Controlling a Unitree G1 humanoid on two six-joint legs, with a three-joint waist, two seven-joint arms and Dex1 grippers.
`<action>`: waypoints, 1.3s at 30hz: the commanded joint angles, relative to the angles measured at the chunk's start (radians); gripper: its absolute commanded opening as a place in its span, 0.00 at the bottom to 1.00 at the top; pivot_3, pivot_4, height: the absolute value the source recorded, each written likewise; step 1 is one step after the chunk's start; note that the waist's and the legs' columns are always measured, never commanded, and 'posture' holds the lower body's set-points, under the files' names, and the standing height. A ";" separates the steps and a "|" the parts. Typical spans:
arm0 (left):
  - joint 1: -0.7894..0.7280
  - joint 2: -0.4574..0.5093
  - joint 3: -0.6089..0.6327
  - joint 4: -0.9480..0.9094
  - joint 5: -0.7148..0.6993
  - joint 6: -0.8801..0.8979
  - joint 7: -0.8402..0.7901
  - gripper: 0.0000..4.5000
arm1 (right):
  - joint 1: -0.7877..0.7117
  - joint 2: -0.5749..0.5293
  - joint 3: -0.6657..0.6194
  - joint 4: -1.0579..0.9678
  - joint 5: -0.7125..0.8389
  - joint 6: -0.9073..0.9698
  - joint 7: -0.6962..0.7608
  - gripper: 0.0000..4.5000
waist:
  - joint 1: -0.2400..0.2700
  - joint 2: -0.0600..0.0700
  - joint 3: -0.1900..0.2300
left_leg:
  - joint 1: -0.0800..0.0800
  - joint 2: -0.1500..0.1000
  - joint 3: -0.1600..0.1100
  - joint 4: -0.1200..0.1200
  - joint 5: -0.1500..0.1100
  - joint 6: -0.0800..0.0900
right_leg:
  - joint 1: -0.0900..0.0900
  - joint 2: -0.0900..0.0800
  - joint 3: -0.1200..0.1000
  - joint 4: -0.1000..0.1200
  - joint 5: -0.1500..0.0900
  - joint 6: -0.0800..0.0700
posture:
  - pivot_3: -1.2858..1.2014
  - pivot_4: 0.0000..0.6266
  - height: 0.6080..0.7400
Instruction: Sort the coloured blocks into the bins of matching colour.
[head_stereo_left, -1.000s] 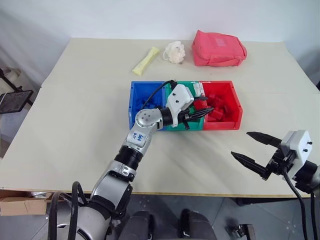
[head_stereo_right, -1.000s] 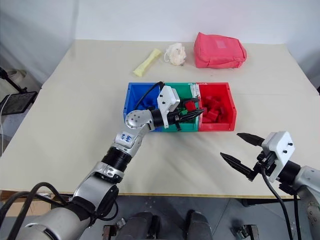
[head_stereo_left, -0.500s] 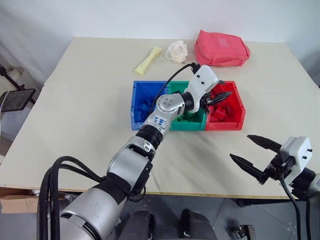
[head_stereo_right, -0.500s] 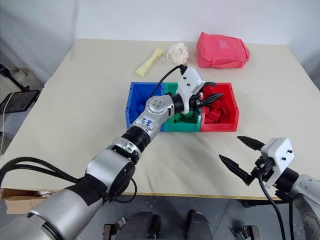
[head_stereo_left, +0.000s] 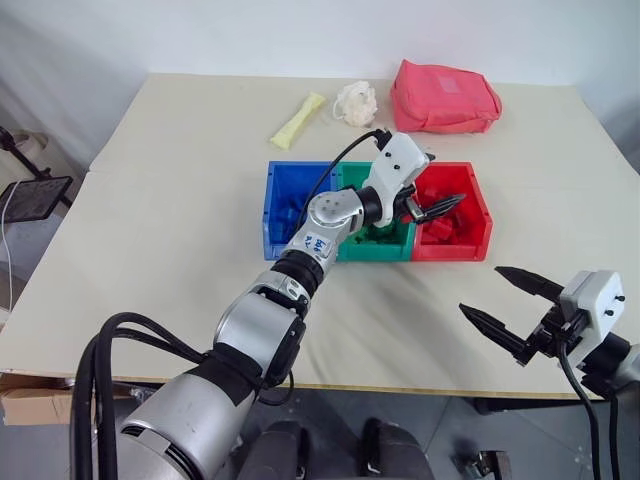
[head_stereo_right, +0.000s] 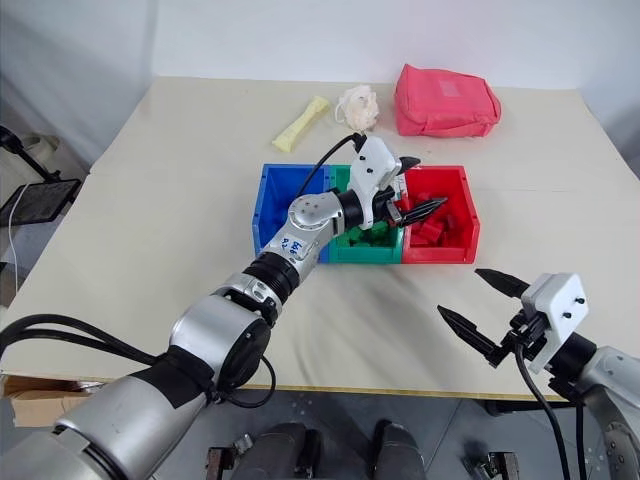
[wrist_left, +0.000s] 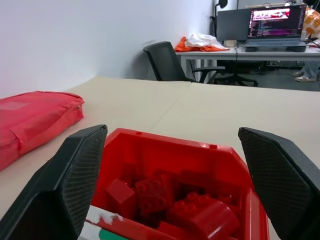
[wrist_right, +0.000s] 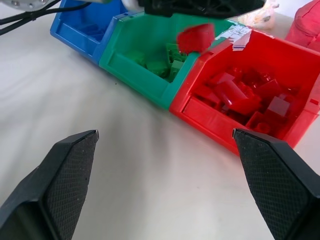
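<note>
Three joined bins stand mid-table: blue (head_stereo_left: 285, 215), green (head_stereo_left: 372, 245) and red (head_stereo_left: 470, 240). My left gripper (head_stereo_left: 445, 180) hovers over the red bin with its jaws wide open and nothing between its fingers (wrist_left: 75, 170). A red block (wrist_right: 196, 37) shows just under that gripper, in the air above the wall between the green and red bins. Several red blocks (wrist_left: 155, 192) lie in the red bin, and green blocks (wrist_right: 167, 62) lie in the green one. My right gripper (head_stereo_left: 480, 290) stays open and empty near the table's front right edge.
At the far side of the table lie a pink-red fabric pouch (head_stereo_left: 440, 95), a cream crumpled lump (head_stereo_left: 353, 102) and a pale yellow stick (head_stereo_left: 293, 120). Bare tabletop stretches between the bins and the front edge.
My left gripper carried a red block from over the green bin to above the red bin, then opened and let it go. The right gripper has kept still.
</note>
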 joint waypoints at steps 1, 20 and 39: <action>-0.041 -0.032 0.011 -0.010 0.007 -0.013 -0.004 0.99 | 0.005 0.012 -0.006 -0.031 0.000 -0.025 -0.013 1.00 | -0.001 0.000 0.000 | 0.000 0.000 0.000 0.000 0.000 0.000 | 0.000 0.000 0.000 0.000 0.000 0.000 | 0.52 0.24 1.00; 0.022 0.219 -0.054 -0.089 0.119 0.167 -0.102 0.99 | -0.011 0.013 -0.002 -0.015 -0.005 -0.025 -0.017 1.00 | -0.007 0.000 0.000 | 0.000 0.000 0.000 0.000 0.000 0.000 | 0.000 0.001 0.000 0.002 0.000 0.000 | 0.52 0.24 1.00; 0.118 0.304 -0.003 -0.296 0.042 0.189 -0.225 0.99 | -0.036 -0.016 -0.008 0.015 -0.005 -0.019 0.015 1.00 | -0.013 0.000 0.000 | 0.001 0.000 0.000 0.000 0.000 0.000 | 0.000 0.001 0.000 0.003 0.000 0.000 | 0.52 0.24 1.00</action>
